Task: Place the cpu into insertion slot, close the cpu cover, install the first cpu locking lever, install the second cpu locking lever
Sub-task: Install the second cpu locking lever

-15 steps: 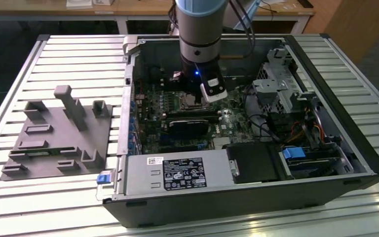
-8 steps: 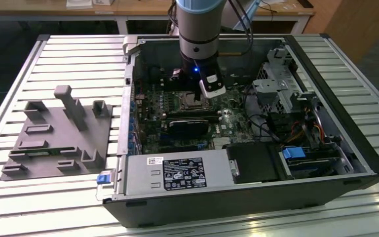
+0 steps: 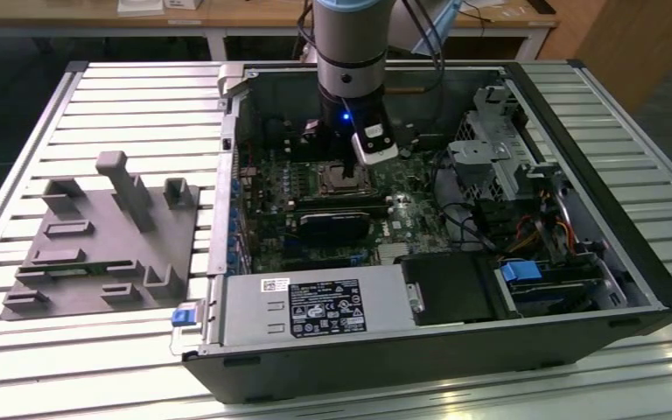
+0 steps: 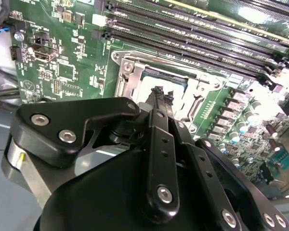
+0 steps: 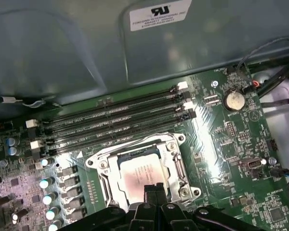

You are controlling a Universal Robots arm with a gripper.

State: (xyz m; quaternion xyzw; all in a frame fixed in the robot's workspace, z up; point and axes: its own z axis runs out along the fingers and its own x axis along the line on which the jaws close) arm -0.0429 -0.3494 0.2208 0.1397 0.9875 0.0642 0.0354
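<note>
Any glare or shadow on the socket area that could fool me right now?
In the first wrist view, light glares off the cpu top and the cpu cover frame, washing them pale. In the second wrist view, the gripper body blocks much of the socket, and the board's far corner is blown out. In the exterior view, the case interior is dim.

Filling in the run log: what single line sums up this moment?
gripper: shut, above socket | cpu: seated in insertion slot | cpu cover: down around cpu | levers: cannot tell
</note>
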